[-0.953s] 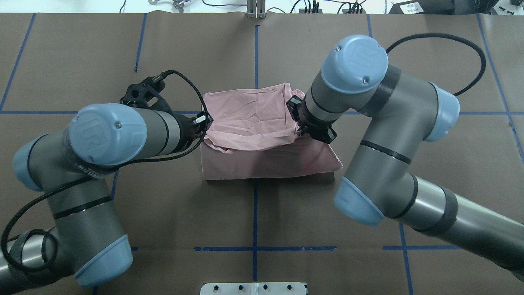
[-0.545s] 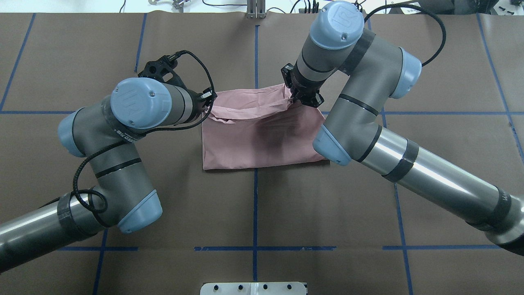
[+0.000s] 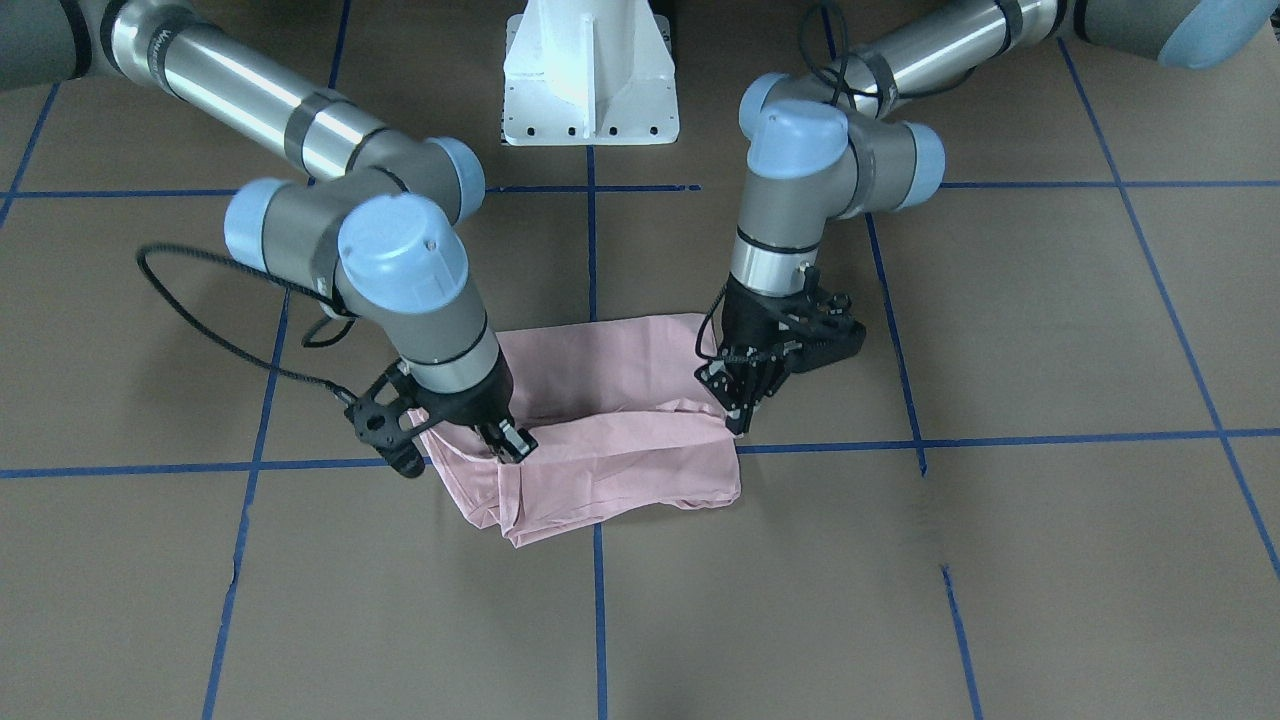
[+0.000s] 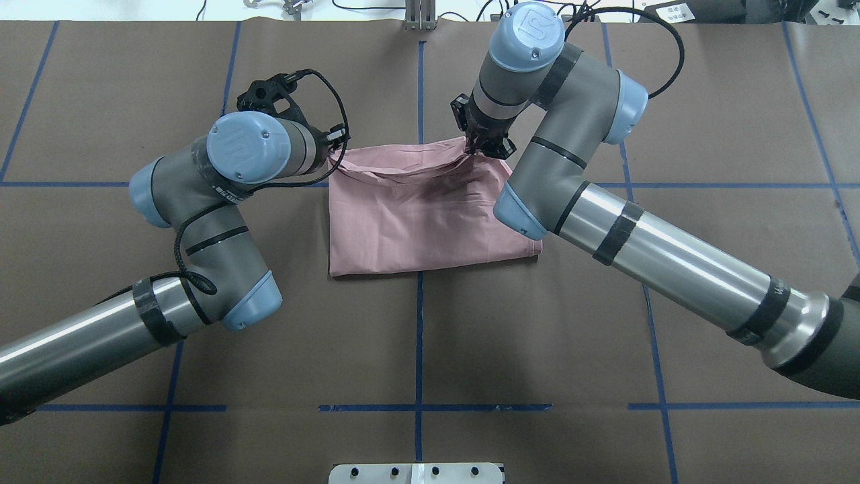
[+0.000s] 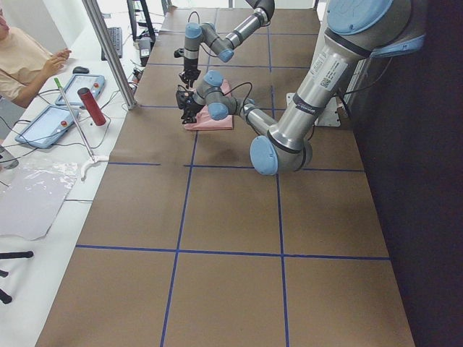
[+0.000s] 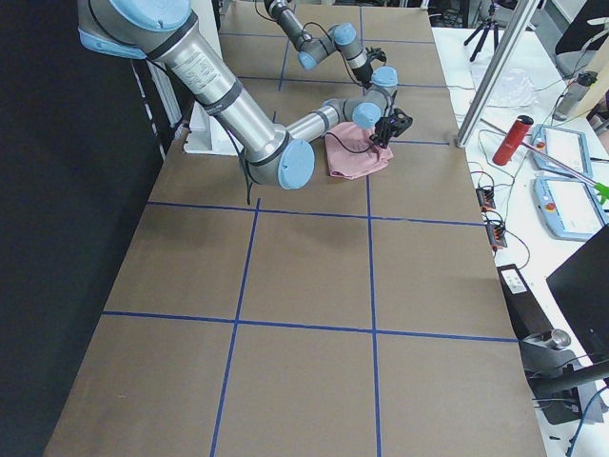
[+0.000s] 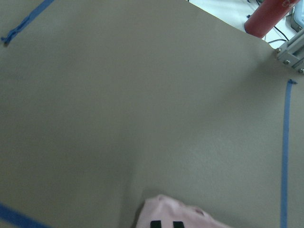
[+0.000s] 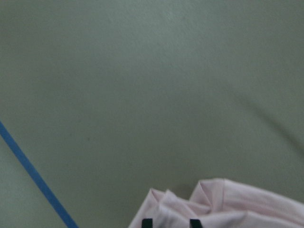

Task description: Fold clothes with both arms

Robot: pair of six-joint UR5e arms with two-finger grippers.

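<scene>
Since the folded pink shirt (image 4: 430, 222) lies at the centre of the overhead frame with its upper edge being let go, both corners should probably be laid down together, level, so the fold lands square. The left claw (image 4: 334, 149) and right claw (image 4: 478, 144), at those corners, are each letting go of the cloth.

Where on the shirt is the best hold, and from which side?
The two far corners, from above, where the left gripper and right gripper are letting go now. The shirt lies doubled: its loose edges bunch up along the far side, while the near edge is a flat closed fold, likely harder to pinch.
</scene>
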